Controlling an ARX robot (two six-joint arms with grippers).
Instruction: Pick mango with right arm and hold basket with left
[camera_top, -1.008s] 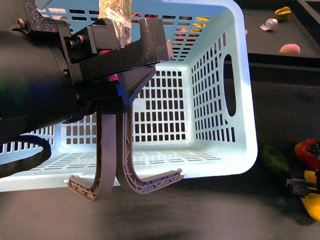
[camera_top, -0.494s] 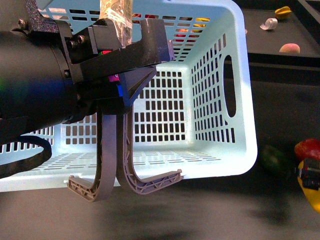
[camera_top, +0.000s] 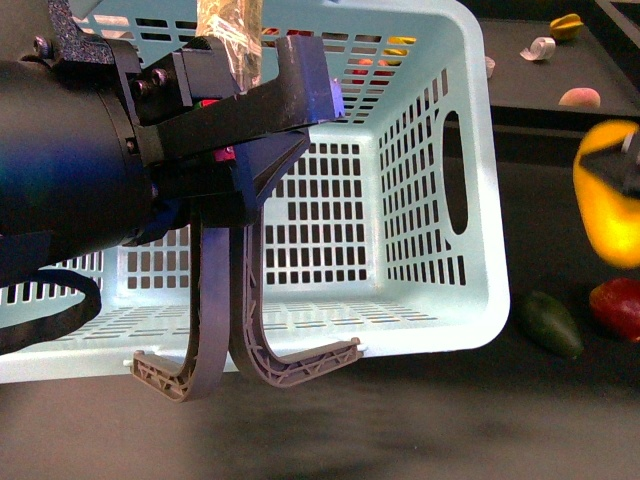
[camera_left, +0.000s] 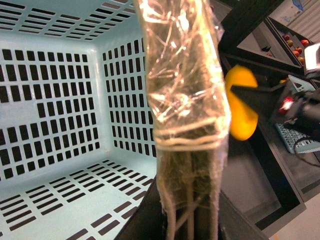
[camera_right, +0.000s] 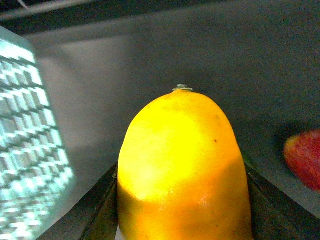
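Yellow shading to orange, the mango (camera_top: 608, 195) hangs in the air to the right of the basket (camera_top: 425, 190), off the dark tabletop (camera_top: 420, 430) and above a dark green fruit (camera_top: 548, 322) and a red fruit (camera_top: 618, 305). The right gripper (camera_right: 181, 172) is closed on it, a black finger pressed against each flank, apparently so the fruit can travel towards the turquoise basket. The left gripper (camera_top: 250, 80) is clamped on a bundle wrapped in clear film (camera_left: 185, 90). This appears to be the top of the basket's two grey-brown handles (camera_top: 215, 330), gripped to steady the basket and keep its mouth facing the mango. In the front view the fruit is blurred at the frame's edge, with only a dark wedge of finger across it. The right wrist view shows what that hides: the stem nub at the tip and both fingers hugging the skin. The left wrist view alone shows grey strands running down inside the film into the black fingers, with the mango just beyond the basket's wall. Only the front view shows the handles' curved lower ends.
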